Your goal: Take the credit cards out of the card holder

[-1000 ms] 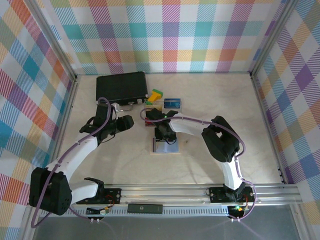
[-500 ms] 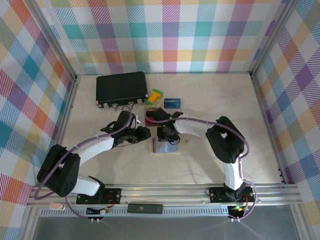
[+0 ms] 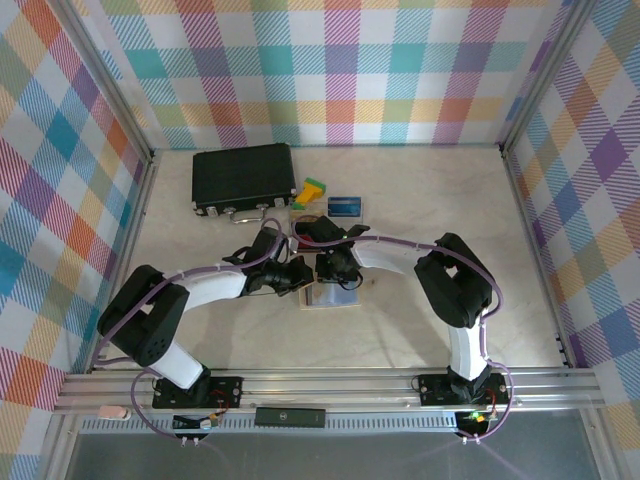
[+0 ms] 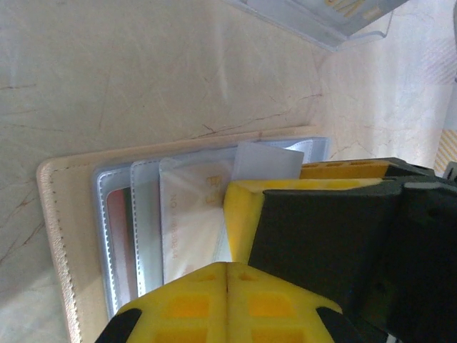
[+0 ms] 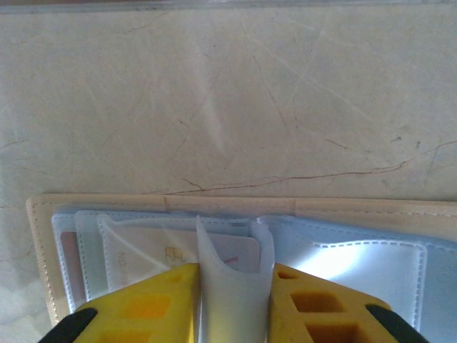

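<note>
The card holder (image 3: 330,298) lies open on the table, tan-edged with pale translucent sleeves (image 4: 146,214). My right gripper (image 5: 234,275) is shut on a curled-up sleeve flap (image 5: 235,300) of the holder (image 5: 357,254). Behind that flap a whitish card (image 5: 239,251) sits in its pocket. My left gripper (image 4: 227,266) is shut, its pads meeting with nothing visible between them, tip low over the holder's left sleeves. A whitish card (image 4: 193,218) and a reddish one (image 4: 118,229) show through the sleeves. From above, the left gripper (image 3: 303,281) and the right gripper (image 3: 338,277) meet at the holder's far edge.
A large black case (image 3: 243,177) stands at the back left. Green and yellow blocks (image 3: 312,190) lie beside it. A blue card on a clear tray (image 3: 345,206) sits just behind the grippers. Checked walls enclose the table.
My left arm has swung right to the card holder and its gripper has shut. The right gripper has narrowed on the sleeve flap and stayed at the holder.
</note>
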Robot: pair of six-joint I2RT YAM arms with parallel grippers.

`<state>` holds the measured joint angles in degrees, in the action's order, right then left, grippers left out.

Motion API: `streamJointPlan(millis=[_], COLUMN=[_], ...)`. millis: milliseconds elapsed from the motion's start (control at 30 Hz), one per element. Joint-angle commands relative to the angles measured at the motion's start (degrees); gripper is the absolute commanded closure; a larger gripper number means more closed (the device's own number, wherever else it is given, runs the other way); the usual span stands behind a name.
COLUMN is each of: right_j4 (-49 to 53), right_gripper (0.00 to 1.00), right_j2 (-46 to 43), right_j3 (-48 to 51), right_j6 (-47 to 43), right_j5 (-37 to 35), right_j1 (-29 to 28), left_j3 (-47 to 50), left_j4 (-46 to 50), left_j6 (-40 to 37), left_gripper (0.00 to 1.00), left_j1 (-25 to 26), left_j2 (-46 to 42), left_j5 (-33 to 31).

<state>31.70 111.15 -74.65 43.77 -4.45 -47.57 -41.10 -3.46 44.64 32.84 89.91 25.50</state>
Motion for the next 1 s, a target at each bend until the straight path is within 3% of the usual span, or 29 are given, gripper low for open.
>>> streamJointPlan(millis=[0, 533, 967], right_j4=[0.31, 4.24, 4.03], right_gripper=[0.73, 0.60, 0.56], right_j2=[-1.11, -2.91, -12.30], right_j3=[1.00, 0.59, 8.73], right_j6=[0.36, -0.59, 2.23], right_j5=[0.64, -4.63, -8.81], right_j1=[0.20, 0.19, 3.72], left_j3=[0.58, -0.39, -3.91], left_j4=[-1.48, 6.41, 9.13], left_j6=[1.30, -0.35, -2.43], left_gripper=[1.00, 1.00, 1.00], left_j1=[0.47, 0.65, 0.65], left_j2=[1.61, 5.34, 3.02], left_j5=[0.65, -5.52, -4.30])
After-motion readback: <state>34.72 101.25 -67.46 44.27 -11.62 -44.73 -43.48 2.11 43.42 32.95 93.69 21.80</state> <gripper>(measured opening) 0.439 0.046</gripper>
